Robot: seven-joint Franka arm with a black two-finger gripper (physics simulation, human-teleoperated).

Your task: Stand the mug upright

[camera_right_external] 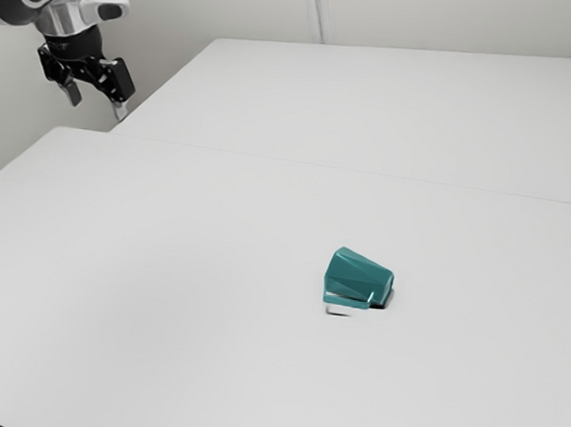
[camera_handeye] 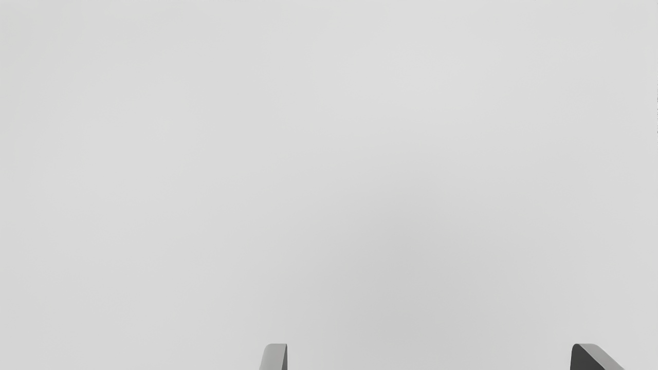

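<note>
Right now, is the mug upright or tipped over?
Tipped: the teal mug lies on its side on the white table, its handle along the tabletop.

A teal mug (camera_right_external: 358, 276) lies on its side on the white worktop (camera_right_external: 159, 312), its handle (camera_right_external: 348, 301) toward the near side. Well apart from it, at the exterior view's far left, the black tool (camera_right_external: 97, 107) hangs from the white arm (camera_right_external: 72, 11), fingers spread and pointing downward.
</note>
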